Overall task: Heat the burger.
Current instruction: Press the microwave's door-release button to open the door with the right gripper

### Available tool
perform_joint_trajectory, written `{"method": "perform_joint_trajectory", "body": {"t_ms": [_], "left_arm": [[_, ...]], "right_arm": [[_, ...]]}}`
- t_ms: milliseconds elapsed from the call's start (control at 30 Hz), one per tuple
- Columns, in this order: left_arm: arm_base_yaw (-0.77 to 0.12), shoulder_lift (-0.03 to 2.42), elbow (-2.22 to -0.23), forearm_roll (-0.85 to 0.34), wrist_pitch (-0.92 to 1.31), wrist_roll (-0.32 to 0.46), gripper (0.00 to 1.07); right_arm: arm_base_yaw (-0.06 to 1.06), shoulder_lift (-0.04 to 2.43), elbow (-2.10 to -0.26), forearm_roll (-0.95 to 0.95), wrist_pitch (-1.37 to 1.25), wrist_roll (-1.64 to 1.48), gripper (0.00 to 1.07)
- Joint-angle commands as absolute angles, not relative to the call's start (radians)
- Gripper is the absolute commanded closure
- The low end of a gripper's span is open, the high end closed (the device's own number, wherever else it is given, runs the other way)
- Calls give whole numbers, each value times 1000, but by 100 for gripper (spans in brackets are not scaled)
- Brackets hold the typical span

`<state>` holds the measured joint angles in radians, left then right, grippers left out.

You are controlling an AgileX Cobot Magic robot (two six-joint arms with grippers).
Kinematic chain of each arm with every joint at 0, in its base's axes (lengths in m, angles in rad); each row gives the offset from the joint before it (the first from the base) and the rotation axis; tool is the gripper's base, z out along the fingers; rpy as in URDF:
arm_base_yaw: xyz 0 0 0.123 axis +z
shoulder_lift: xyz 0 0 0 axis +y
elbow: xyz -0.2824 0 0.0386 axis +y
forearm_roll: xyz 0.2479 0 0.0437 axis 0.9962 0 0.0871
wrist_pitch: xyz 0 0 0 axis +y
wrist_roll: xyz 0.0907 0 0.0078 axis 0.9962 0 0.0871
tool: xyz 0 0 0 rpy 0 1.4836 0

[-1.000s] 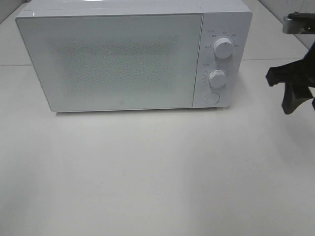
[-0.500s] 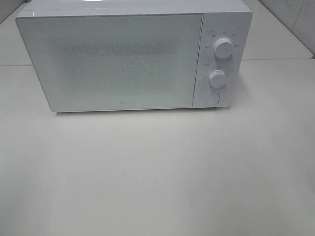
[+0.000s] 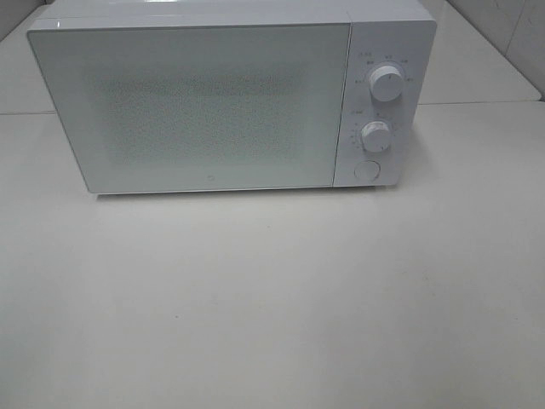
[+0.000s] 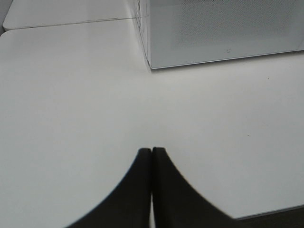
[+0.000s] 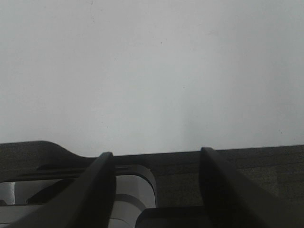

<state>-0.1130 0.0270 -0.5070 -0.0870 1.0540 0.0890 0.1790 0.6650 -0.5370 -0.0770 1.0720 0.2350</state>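
The burger is out of view in every frame. A white microwave stands at the back of the table with its door shut; its frosted window shows nothing inside. Neither arm appears in the exterior high view. In the left wrist view my left gripper is shut, its two dark fingers pressed together over bare table, with the microwave's lower corner ahead of it. In the right wrist view my right gripper is open, nothing between its fingers, above white table.
The microwave's panel at its right end carries two round knobs and a round button. A white table stretches in front of the microwave. A dark mat or base edge lies under the right gripper.
The right gripper stood at the right edge of the exterior high view a second ago; it has withdrawn out of that view. The microwave has not moved.
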Motion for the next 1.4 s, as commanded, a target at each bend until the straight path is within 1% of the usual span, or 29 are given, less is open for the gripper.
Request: {"method": "perform_joint_trajectory", "body": {"t_ms": [33,133,300,600,933,1400], "left_arm": [[-112,25,-505,-88,1041,85,106],[-112,25,-505,-88,1041,85,106],[-112,25,-505,-88,1041,85,106],[-112,25,-505,-88,1041,85,106],[-112,25,-505,-88,1041,85,106],[-112,32,-505,-88,1041,85,106]], "right_arm": [[172,583,-524,-58,1048,218,57],[172,560,-520,-55,1041,212,57],[172,395,-506,-55,1005,185,57],[172,197,-505,-55,1000,173,58],[172,-34,-505,-55,999,165,60],[172,-28,-505,-56,999,156,60]]}}
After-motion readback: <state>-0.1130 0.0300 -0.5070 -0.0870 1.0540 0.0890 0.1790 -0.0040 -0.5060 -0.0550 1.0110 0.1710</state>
